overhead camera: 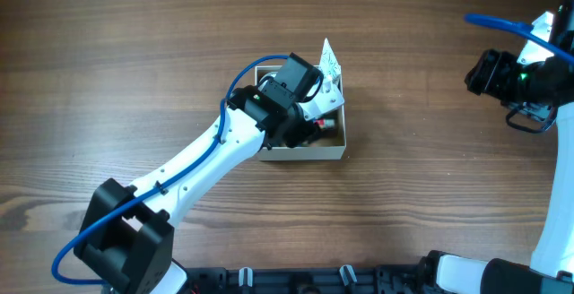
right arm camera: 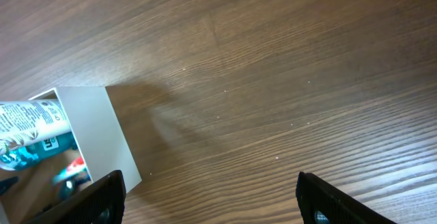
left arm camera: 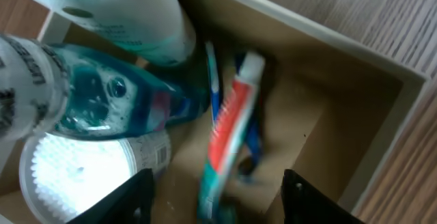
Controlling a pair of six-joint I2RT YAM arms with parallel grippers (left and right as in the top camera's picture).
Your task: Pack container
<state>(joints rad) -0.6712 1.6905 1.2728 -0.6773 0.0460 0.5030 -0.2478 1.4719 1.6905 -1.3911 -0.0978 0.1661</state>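
- The container (overhead camera: 305,153) sits about midway between the desk's near and far edges, about at its middle.
- The left tool (overhead camera: 321,122) hangs right over the container, tipped down into its right half, and the arm hides most of the left half from overhead.
- In the left wrist view the left tool (left arm camera: 218,207) is spread wide. Its two fingers (left arm camera: 133,197) stand well apart on either side of the lower end of a toothpaste tube (left arm camera: 229,135); I cannot tell whether either finger touches it.
- The tube is dropping toward the container's tan floor, with the white wall (left arm camera: 382,108) to one side.
- Beside the tube lie a mouthwash bottle (left arm camera: 116,108) of blue liquid, a white bottle (left arm camera: 136,19) and a round white jar (left arm camera: 75,176), all packed close together.
- A thin blue stick (left arm camera: 213,80) lies between the mouthwash bottle and the tube.
- From overhead, a white pointed end (overhead camera: 330,59) pokes out past the container's far right corner.
- The right tool (overhead camera: 480,74) is near the desk's right edge, toward the far side and well apart from the container.
- In its own view the right tool (right arm camera: 212,203) is spread wide over bare wood, with the container's corner (right arm camera: 102,128) at lower left.
- The desk (overhead camera: 430,195) is dark brown wood with a plain grain.
- A black frame (overhead camera: 296,281) runs along its near edge.
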